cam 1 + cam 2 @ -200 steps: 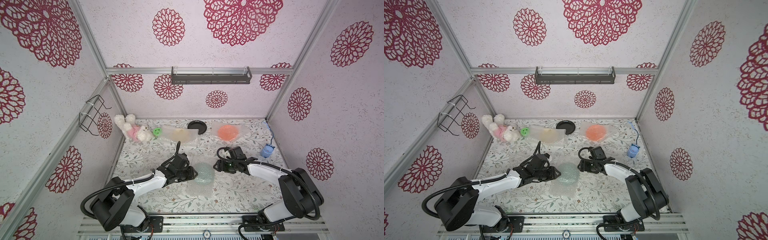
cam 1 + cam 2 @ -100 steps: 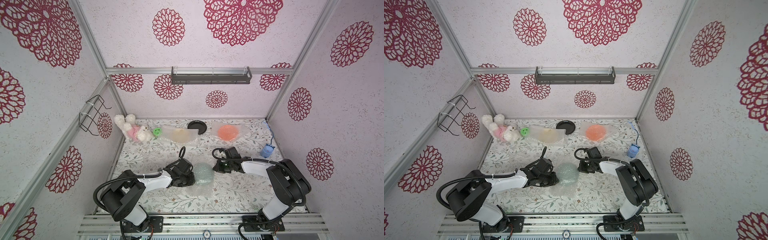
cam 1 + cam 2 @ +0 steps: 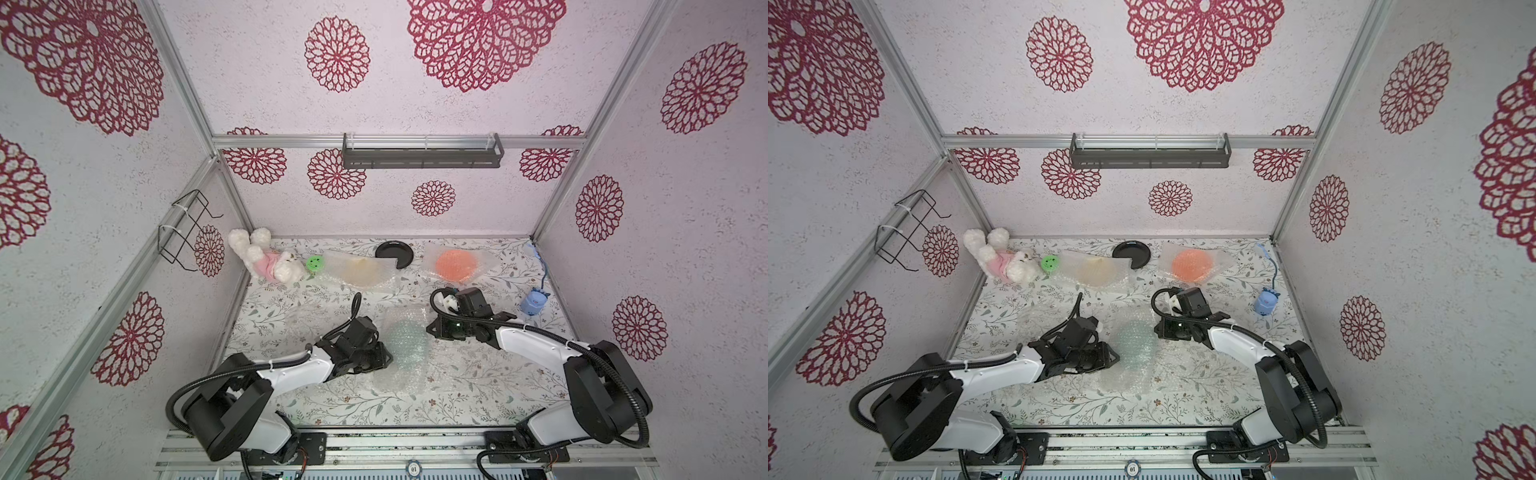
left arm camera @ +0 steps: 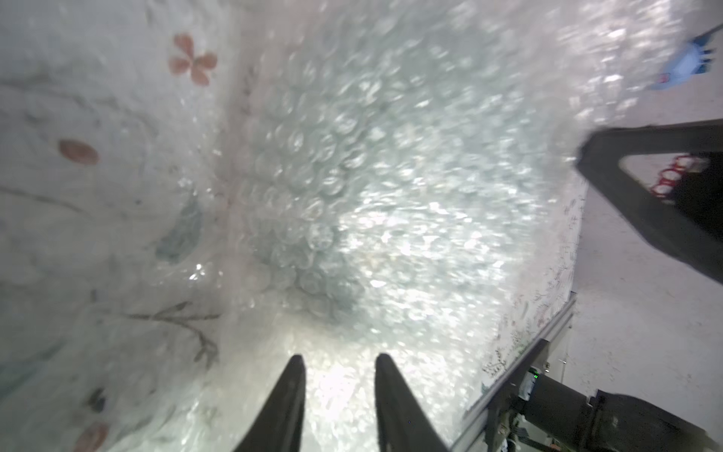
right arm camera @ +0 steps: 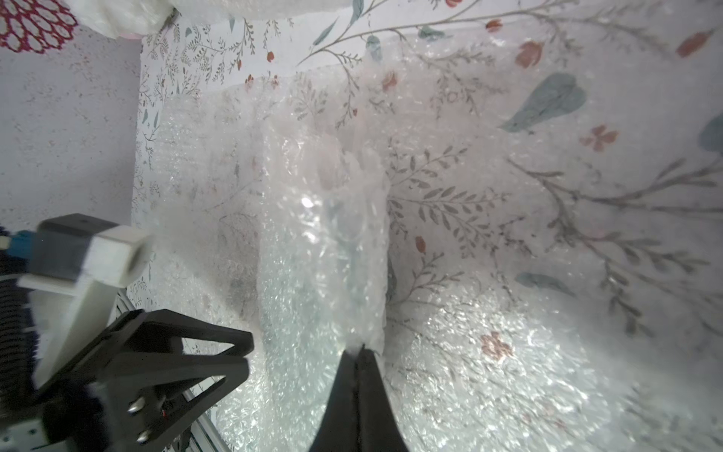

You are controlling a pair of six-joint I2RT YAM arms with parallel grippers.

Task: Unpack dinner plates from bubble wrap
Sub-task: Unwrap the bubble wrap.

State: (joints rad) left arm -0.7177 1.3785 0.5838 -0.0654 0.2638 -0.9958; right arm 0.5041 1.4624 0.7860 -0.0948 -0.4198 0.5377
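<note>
At the table's [image 3: 457, 409] middle, bubble wrap [image 3: 399, 376] over a blue-green plate [image 3: 404, 338], right jaws clenched on a raised fold, left jaws parted at its side.

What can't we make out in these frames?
- Both top views: centre plate pattern and rim, veiled by wrap.
- Both top views: black plate near edge, under the cream plate sheet.
- Left wrist: left gripper jaws apart; contact with wrap lost in blur.
- Right wrist: right gripper shut on a wrap fold; whether the plate rim is pinched too, cloudy wrap hides.
</note>
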